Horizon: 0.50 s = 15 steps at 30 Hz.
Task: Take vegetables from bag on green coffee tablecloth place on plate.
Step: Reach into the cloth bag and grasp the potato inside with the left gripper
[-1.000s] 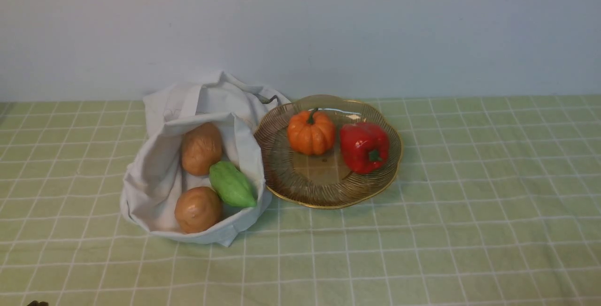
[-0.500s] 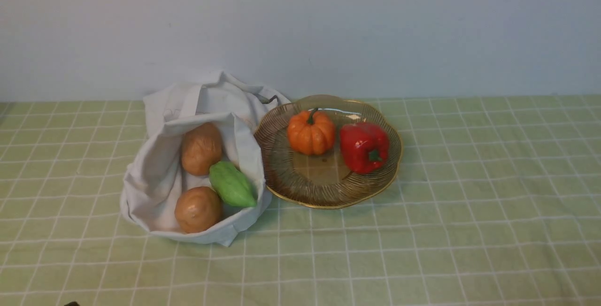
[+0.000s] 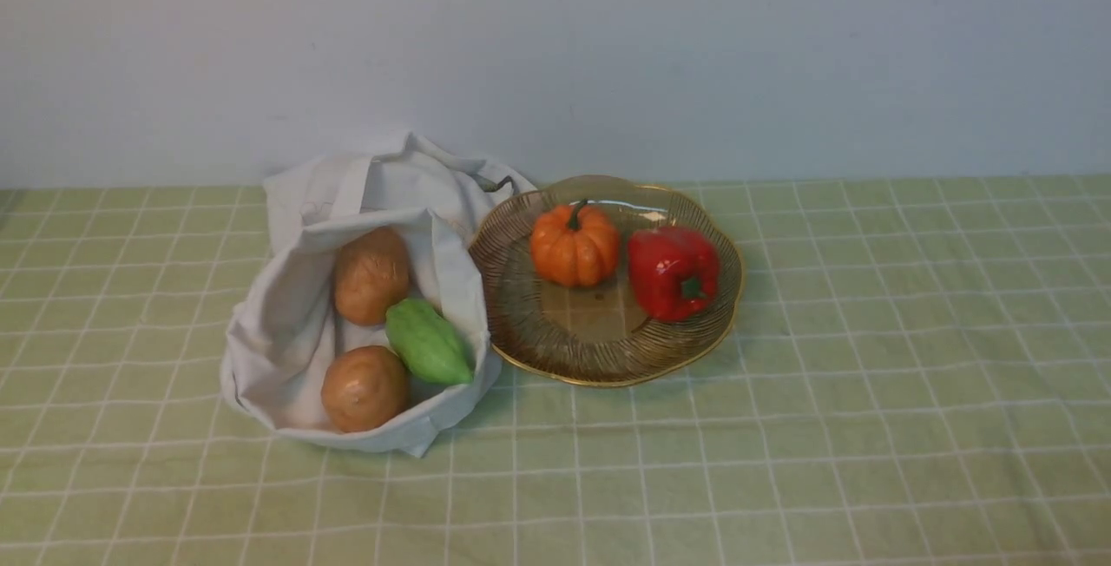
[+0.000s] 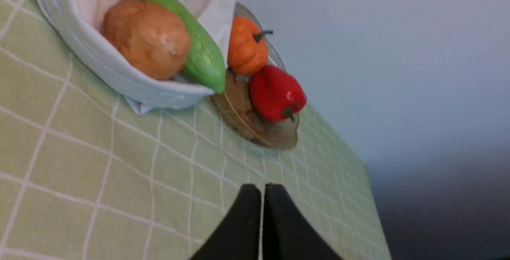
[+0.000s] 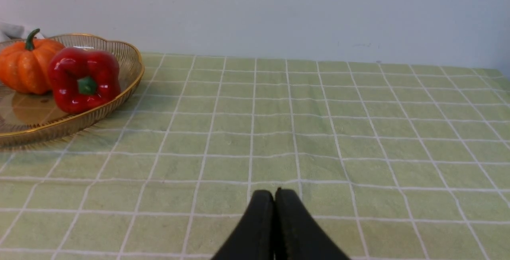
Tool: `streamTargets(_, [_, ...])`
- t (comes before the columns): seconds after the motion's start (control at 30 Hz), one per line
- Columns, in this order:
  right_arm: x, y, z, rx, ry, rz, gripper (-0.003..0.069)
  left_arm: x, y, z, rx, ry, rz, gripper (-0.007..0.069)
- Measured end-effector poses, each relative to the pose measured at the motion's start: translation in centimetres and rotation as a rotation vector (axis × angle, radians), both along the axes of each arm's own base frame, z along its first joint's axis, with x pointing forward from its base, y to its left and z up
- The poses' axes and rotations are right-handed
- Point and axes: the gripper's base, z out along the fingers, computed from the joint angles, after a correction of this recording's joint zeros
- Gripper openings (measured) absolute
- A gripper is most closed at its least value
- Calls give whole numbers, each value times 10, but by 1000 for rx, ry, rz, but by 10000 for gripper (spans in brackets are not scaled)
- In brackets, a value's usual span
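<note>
The off-white bag (image 3: 286,332) lies open on the green tablecloth (image 3: 781,427). Inside it are a far potato (image 3: 371,275), a near potato (image 3: 364,388) and a green gourd (image 3: 427,342). To its right the amber plate (image 3: 599,349) holds an orange pumpkin (image 3: 575,245) and a red pepper (image 3: 673,273). Neither arm shows in the front view. In the left wrist view my left gripper (image 4: 262,190) is shut and empty, hanging over bare cloth short of the bag (image 4: 119,80), potato (image 4: 146,38) and gourd (image 4: 203,54). My right gripper (image 5: 274,193) is shut and empty over cloth, away from the plate (image 5: 99,110).
A pale wall (image 3: 555,54) runs along the back of the table. The cloth's far edge (image 4: 364,172) drops off beyond the plate in the left wrist view. Bare checked cloth stretches right of the plate and along the front.
A small dark shape at the front view's bottom left edge slid right and is now out of sight. The bag, vegetables and plate have stayed put.
</note>
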Motion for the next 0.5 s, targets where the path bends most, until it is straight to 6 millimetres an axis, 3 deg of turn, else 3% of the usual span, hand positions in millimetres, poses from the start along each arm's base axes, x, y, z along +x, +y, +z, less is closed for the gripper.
streamTargets(0.13, [0,0,0,0,0,0,-15,3,0,38,181,-19,-46,-5])
streamTargets(0.23, [0,0,0,0,0,0,-15,14,2,70,334,-5,-55,-5])
streamTargets(0.3, [0,0,0,0,0,0,-15,29,4,92,495,94,-107,-5])
streamTargets(0.37, [0,0,0,0,0,0,-15,39,5,98,575,180,-149,-5])
streamTargets(0.43, [0,0,0,0,0,0,-15,63,6,102,679,407,-259,-5])
streamTargets(0.5, [0,0,0,0,0,0,-15,76,7,101,719,516,-310,-5])
